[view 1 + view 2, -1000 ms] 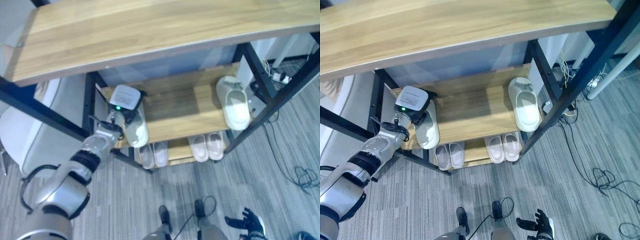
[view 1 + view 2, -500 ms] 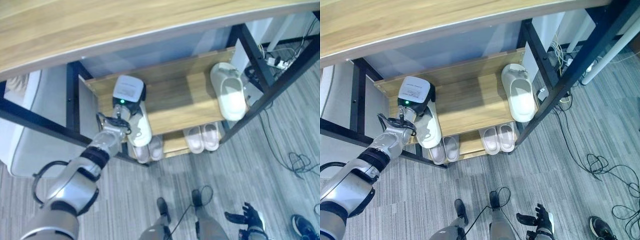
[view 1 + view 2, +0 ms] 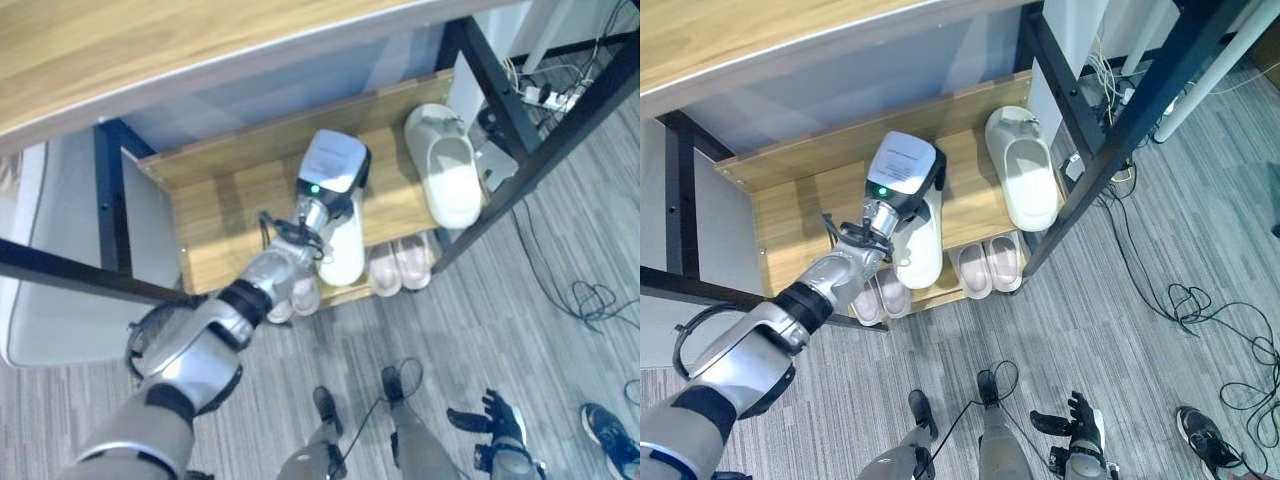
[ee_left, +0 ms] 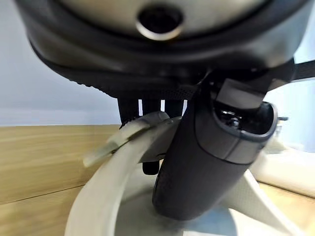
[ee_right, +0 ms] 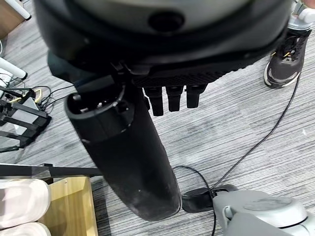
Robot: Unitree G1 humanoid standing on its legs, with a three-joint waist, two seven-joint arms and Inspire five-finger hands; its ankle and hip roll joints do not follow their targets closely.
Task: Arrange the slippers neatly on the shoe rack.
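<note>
Our left hand (image 4: 197, 162) is closed on a cream slipper (image 3: 343, 243), thumb inside and fingers, as far as we can tell, curled over its edge. Over the past second we carried it from the middle shelf (image 3: 215, 215)'s left end toward its mate (image 3: 445, 168), leaving little gap. Our right hand (image 3: 1080, 443) hangs relaxed near the floor.

No text, label or number can be read — not on slippers, rack or floor.

Showing six slippers (image 3: 1032, 180) on one shoe rack (image 3: 780, 215): two beside the left hand (image 3: 902, 178), four below.
</note>
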